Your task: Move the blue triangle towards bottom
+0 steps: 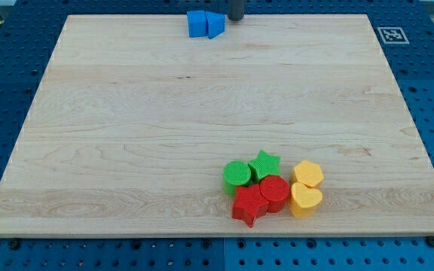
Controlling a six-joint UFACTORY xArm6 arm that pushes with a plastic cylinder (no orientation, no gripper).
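Note:
The blue triangle (215, 25) lies at the view's top edge of the wooden board (126, 150), touching a blue cube (197, 24) on its left. My tip (235, 19) stands just to the right of the blue triangle, close to it, at the board's top edge. Only the rod's lowest part shows; the rest is cut off by the frame's top.
A cluster of blocks sits at the view's bottom right: a green cylinder (236, 175), a green star (264, 164), a red cylinder (275, 192), a red star (249, 205), a yellow hexagon (307, 174) and a yellow heart (305, 200). A marker tag (391, 35) is at the top right corner.

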